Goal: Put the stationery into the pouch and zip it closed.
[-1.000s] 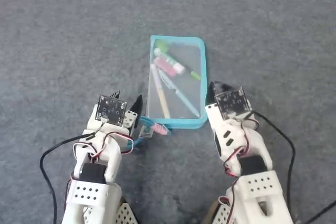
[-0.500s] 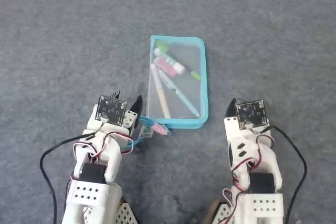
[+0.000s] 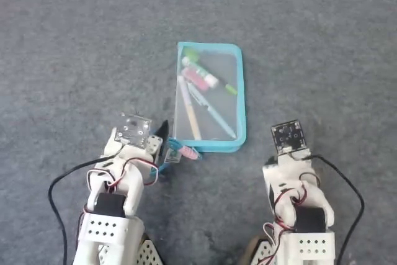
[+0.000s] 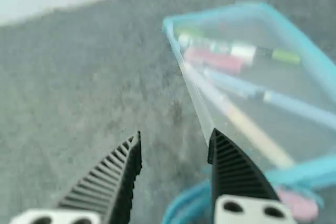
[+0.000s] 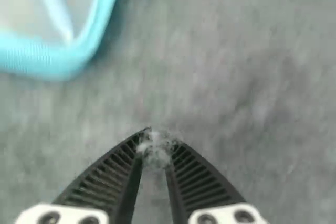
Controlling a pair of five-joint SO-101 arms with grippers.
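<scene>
Pouch (image 3: pixel 209 96) lies flat mid-table on grey felt (image 3: pixel 74 60) — clear, with a blue edge, and pens (image 3: pixel 205 100) inside it. Its pink pull (image 3: pixel 186 152) sits at the corner nearest your left arm. Your left gripper (image 4: pixel 176 135) hangs just beside that corner, jaws spread apart, holding nothing. Your right gripper (image 5: pixel 152 137) is off the near right corner, not touching it — jaws pressed together, a tuft of grey fluff (image 5: pixel 153 148) at the tips.

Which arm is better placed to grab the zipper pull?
Left. The left gripper is open right beside the pink zipper pull at the pouch's near corner. The right gripper is shut over the carpet, apart from the pouch.
</scene>
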